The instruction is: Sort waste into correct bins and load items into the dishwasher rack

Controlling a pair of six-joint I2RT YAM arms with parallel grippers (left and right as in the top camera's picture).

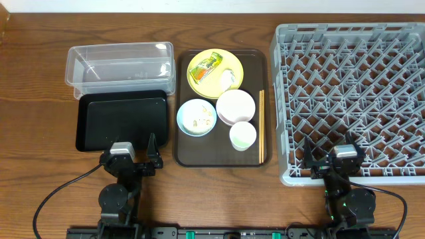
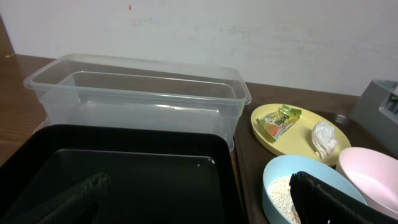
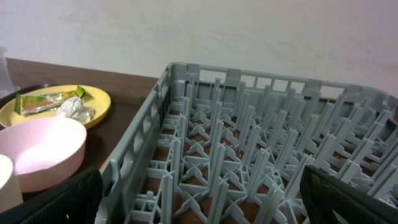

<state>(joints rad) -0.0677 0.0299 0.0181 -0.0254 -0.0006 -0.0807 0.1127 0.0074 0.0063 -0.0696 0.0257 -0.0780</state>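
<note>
Yellow plate (image 1: 199, 85) carrying the wrapper (image 1: 207, 64) sits on a brown tray (image 1: 255, 66), seemingly staged between tub (image 1: 119, 63) and black tray (image 1: 119, 123) at left and rack (image 1: 352, 86) at right, while left gripper (image 1: 128, 147) and right gripper (image 1: 330, 149) hang near, jaws apart, empty.

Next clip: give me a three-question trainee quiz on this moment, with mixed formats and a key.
1. True or false: the wrapper packet lies on the yellow plate.
2. Which dish holds the rice-like scraps? A) blue bowl B) pink bowl C) white cup
3. Fill in: the left gripper and right gripper hold nothing, and their jaws are ___.

Key: 1 true; 2 A; 3 open.
</note>
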